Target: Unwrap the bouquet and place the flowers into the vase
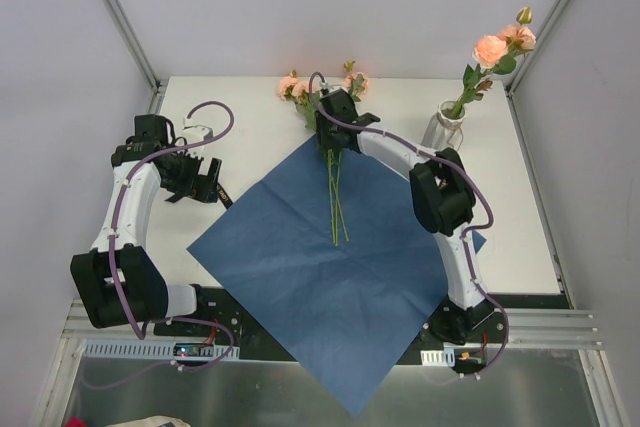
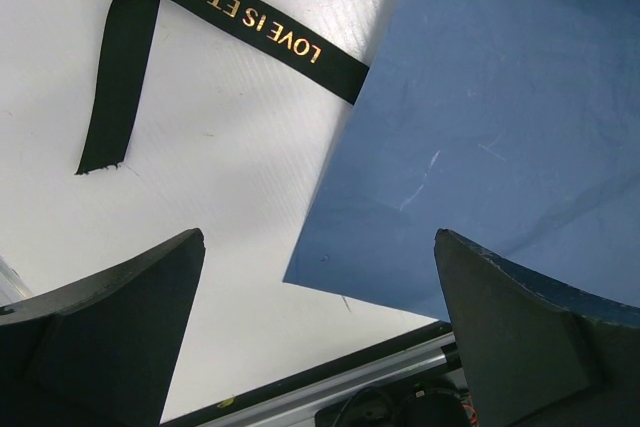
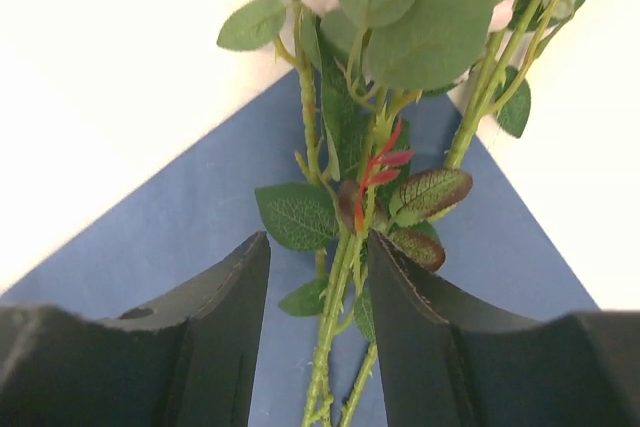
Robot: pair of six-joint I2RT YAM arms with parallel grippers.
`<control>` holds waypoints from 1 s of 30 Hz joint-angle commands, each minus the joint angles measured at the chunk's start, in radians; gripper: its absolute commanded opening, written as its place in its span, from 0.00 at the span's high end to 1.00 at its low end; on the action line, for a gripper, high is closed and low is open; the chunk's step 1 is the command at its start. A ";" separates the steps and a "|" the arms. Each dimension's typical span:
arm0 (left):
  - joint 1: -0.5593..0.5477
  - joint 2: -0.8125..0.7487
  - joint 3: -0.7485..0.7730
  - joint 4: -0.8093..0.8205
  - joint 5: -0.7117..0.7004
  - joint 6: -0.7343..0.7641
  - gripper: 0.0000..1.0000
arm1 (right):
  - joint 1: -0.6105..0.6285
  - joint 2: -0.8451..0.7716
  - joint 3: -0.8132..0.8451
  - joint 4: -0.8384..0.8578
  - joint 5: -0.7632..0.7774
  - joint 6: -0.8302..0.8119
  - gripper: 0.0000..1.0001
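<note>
Blue paper (image 1: 340, 292) spread flat, near corner past near edge of worktop (image 1: 245, 112); ribbon (image 2: 240, 17) off, by left edge: unwrap done. Vase (image 1: 447, 127), far-right corner, w/ some flowers (image 1: 500, 45); remaining stems (image 1: 335, 202) on paper, betw. half-parted right pincer (image 3: 318, 282), seemingly ungripped. Left pincer (image 2: 320, 277) wide, empty.

Paper (image 1: 330, 267): plain dark blue, faint creases. Bench (image 1: 250, 117): white. Flowers (image 1: 295, 87): peach-pink blooms, green stems and leaves. A few leaves (image 3: 430, 192) are maroon-green with pale veins, beside small red shoots (image 3: 385, 160). Vase (image 1: 447, 127): whitish, see-through. Roses (image 1: 492, 49) in it: peach-pink. Ribbon (image 2: 130, 57): black, gold capital lettering. Arms (image 1: 138, 197): white, black joints, purple cables.
</note>
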 commanded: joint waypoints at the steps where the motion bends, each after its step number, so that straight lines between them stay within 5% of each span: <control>1: 0.008 -0.012 0.005 -0.004 -0.012 0.029 0.01 | -0.015 0.045 0.064 -0.017 0.019 -0.015 0.54; 15: 0.009 -0.020 0.005 -0.006 -0.028 0.038 0.01 | -0.047 0.111 0.157 -0.054 -0.007 0.011 0.66; 21: 0.012 -0.031 0.001 -0.006 -0.028 0.041 0.01 | -0.050 0.104 0.148 -0.047 -0.019 0.034 0.92; 22: 0.012 -0.032 0.001 -0.004 -0.028 0.041 0.01 | -0.049 0.084 0.124 -0.037 -0.022 0.045 0.99; 30: 0.015 -0.043 0.008 -0.006 -0.023 0.035 0.01 | -0.047 -0.155 0.045 0.098 -0.061 0.077 0.99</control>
